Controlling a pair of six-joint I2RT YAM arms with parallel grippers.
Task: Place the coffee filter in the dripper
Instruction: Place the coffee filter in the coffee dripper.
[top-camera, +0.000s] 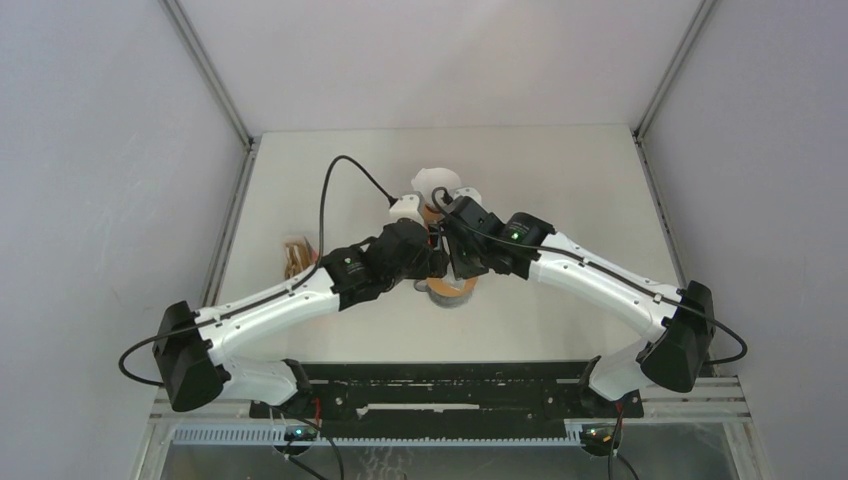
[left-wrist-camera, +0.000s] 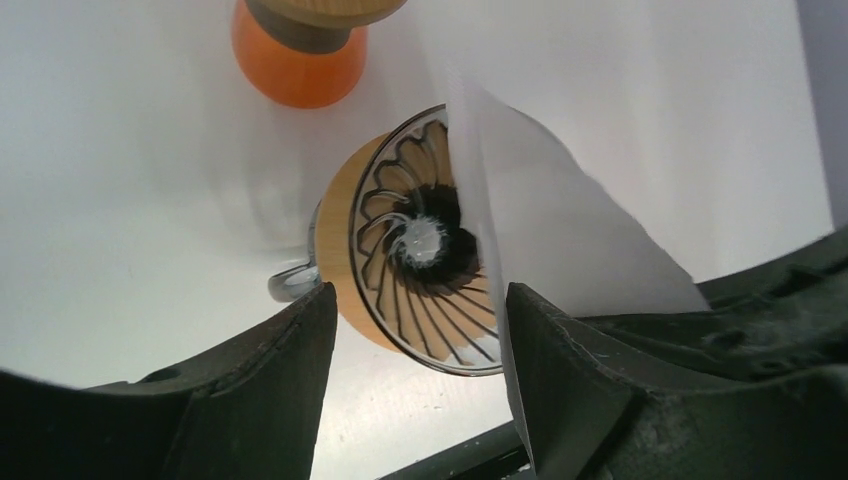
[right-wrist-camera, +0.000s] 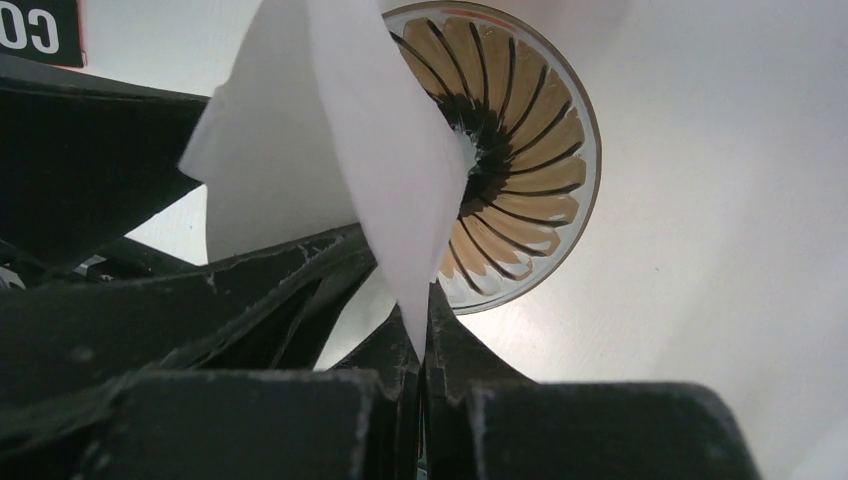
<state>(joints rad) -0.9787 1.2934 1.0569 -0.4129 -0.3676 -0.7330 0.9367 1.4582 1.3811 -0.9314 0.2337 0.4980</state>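
Right claw (right-wrist-camera: 425, 300) pinches a white paper coffee filter (right-wrist-camera: 330, 150) over a ribbed glass dripper (right-wrist-camera: 530, 150).
Left claw (left-wrist-camera: 420, 295) spread wide, empty. Filter seems light, floppy: hold its edge.

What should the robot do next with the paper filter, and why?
Probably lower the filter into the dripper: the right end effector pinches the folded paper above it, not yet seated, and the left end effector stands open.

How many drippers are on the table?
1. The glass dripper with a wooden collar sits mid-table; the right gripper pinches the white filter just over it. Part of the table is blocked from view, so another could be hidden.
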